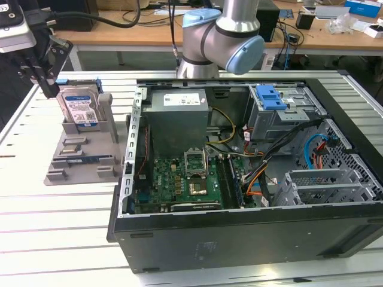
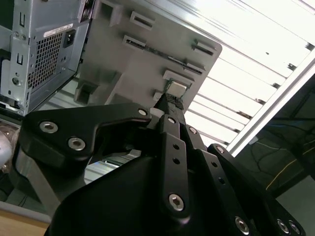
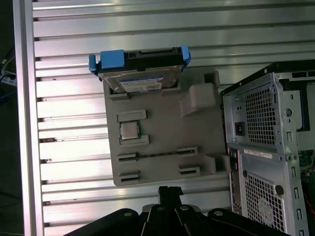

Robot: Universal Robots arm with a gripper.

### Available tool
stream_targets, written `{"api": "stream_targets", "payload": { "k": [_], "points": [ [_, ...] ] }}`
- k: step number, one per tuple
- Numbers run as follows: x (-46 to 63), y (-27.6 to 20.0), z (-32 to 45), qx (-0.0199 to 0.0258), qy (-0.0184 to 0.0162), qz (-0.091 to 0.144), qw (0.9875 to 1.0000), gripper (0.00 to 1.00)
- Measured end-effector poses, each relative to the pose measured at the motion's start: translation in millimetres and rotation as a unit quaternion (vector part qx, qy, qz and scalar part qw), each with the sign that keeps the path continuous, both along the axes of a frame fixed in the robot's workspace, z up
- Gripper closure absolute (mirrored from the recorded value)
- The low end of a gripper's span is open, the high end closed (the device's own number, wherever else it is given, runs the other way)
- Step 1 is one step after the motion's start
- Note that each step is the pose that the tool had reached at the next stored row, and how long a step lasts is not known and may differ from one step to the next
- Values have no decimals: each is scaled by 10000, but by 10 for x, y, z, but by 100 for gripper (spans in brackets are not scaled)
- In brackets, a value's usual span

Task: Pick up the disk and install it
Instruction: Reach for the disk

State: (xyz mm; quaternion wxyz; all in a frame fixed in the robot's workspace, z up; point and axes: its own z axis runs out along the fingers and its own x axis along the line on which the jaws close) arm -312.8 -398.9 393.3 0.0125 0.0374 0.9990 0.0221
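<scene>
Now disk [image 1: 79, 109] standing upright in grey holder [image 1: 90, 160], white-and-blue label facing out, writing too small to read. Small silver chip [image 3: 129, 131] sitting in another slot. Claw [image 1: 48, 88] hovering near disk, squeezed together, holding nothing.

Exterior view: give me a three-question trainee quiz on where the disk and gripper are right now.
1. True or false: the flat silver hard drive in its blue plastic carrier lies inside the open black computer case.
2. The drive stands in: A) the grey plastic fixture; B) the gripper; C) the case.
3. Fill in: the black gripper is nearer the ____ than the case.
Key: 1 false; 2 A; 3 drive.
</scene>
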Motion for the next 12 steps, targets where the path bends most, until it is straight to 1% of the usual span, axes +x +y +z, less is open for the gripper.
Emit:
{"api": "stream_targets", "payload": {
  "k": [9, 11, 12],
  "points": [
    [-144, 0, 0, 0, 0, 0, 10000, 89],
    [-208, 0, 0, 0, 0, 0, 10000, 89],
    [-223, 0, 0, 0, 0, 0, 10000, 89]
  ]
}}
